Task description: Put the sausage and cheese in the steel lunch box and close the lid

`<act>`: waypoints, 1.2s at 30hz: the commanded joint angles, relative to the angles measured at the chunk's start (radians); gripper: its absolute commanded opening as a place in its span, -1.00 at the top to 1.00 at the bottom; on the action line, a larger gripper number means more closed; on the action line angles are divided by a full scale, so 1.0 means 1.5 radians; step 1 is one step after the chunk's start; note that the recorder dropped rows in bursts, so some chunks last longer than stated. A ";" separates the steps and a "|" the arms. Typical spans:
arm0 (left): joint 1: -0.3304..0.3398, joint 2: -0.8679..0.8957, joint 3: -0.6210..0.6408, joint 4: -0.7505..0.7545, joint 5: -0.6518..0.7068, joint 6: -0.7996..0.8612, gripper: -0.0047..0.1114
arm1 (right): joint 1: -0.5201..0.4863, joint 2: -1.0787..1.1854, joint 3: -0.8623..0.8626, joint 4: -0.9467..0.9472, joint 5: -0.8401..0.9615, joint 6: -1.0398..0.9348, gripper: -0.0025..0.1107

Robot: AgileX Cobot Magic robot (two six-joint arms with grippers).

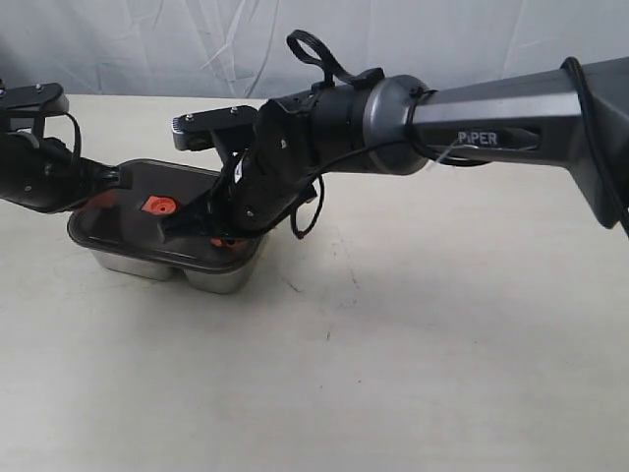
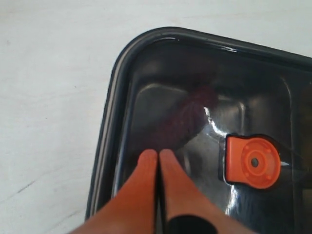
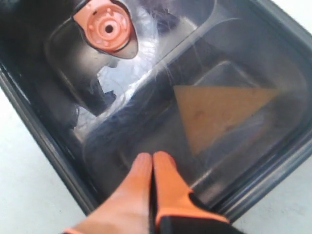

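The steel lunch box [image 1: 162, 264] stands at the left of the table with the dark smoky lid [image 1: 187, 187] lying over it, its orange valve [image 1: 157, 205] facing up. Through the lid the dark-red sausage [image 2: 187, 114] shows in one compartment and the yellow cheese wedge [image 3: 219, 112] in the other. My left gripper [image 2: 158, 153] is shut, orange fingertips resting on the lid near its corner. My right gripper [image 3: 152, 157] is also shut, its tips pressed on the lid near the cheese. Nothing is held between either pair of fingers.
The right arm [image 1: 472, 118] reaches across from the right and hides the lid's far right part. The left arm [image 1: 39, 167] sits at the box's left end. The pale table [image 1: 393, 374] spreads in front and to the right.
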 commanded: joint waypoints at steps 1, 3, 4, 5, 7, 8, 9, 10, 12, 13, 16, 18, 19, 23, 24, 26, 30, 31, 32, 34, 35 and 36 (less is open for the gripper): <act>0.000 -0.048 0.009 0.008 0.042 0.016 0.92 | 0.003 -0.025 0.016 -0.068 -0.006 0.052 0.97; 0.000 -0.105 0.009 0.009 0.042 0.016 0.92 | 0.000 -0.058 0.016 -0.108 -0.010 0.085 0.97; 0.000 -0.136 0.009 0.011 0.042 0.016 0.92 | -0.004 -0.077 0.016 -0.129 -0.006 0.102 0.97; 0.000 -0.168 0.009 0.014 0.042 0.016 0.92 | -0.008 -0.098 0.016 -0.156 -0.003 0.119 0.97; 0.000 -0.230 0.009 0.016 0.041 0.016 0.92 | -0.010 -0.138 0.016 -0.204 0.010 0.149 0.97; 0.000 -0.267 0.009 0.016 0.040 0.016 0.92 | -0.011 -0.162 0.016 -0.229 0.019 0.164 0.97; 0.000 -0.305 0.009 0.020 0.040 0.016 0.92 | -0.011 -0.187 0.016 -0.249 0.031 0.172 0.97; 0.000 -0.338 0.009 0.031 0.042 0.016 0.92 | -0.011 -0.209 0.016 -0.263 0.047 0.172 0.97; 0.000 -0.421 0.009 0.065 0.060 0.010 0.92 | -0.011 -0.261 0.019 -0.293 0.101 0.176 0.97; 0.000 -0.464 0.010 0.074 0.070 0.005 0.92 | -0.011 -0.284 0.027 -0.304 0.127 0.178 0.97; 0.000 -0.599 0.039 0.078 0.082 -0.027 0.92 | -0.011 -0.377 0.081 -0.323 0.156 0.190 0.97; 0.000 -0.703 0.070 0.078 0.091 -0.045 0.92 | -0.011 -0.449 0.146 -0.324 0.154 0.206 0.97; 0.000 -0.744 0.083 0.078 0.098 -0.050 0.92 | -0.011 -0.478 0.176 -0.324 0.148 0.218 0.97; 0.000 -0.926 0.132 0.107 0.151 -0.051 0.92 | -0.011 -0.622 0.327 -0.319 0.100 0.249 0.97; 0.000 -0.961 0.141 0.116 0.156 -0.053 0.92 | -0.011 -0.656 0.364 -0.319 0.083 0.257 0.97; 0.000 -1.033 0.167 0.122 0.157 -0.083 0.92 | -0.011 -0.746 0.462 -0.321 0.037 0.272 0.97; 0.000 -1.092 0.179 0.121 0.183 -0.111 0.92 | -0.011 -0.837 0.554 -0.295 0.074 0.275 0.97; 0.000 -1.094 0.179 0.120 0.184 -0.111 0.92 | -0.011 -0.845 0.558 -0.295 0.083 0.275 0.97; 0.000 -1.097 0.179 0.120 0.184 -0.111 0.92 | -0.011 -0.851 0.559 -0.295 0.086 0.275 0.97; 0.000 -1.097 0.179 0.120 0.184 -0.111 0.92 | -0.011 -0.851 0.559 -0.295 0.085 0.275 0.97; 0.000 -1.097 0.179 0.120 0.184 -0.111 0.92 | -0.011 -0.851 0.559 -0.295 0.085 0.275 0.97; 0.000 -1.097 0.179 0.120 0.184 -0.111 0.92 | -0.011 -0.851 0.559 -0.295 0.085 0.275 0.97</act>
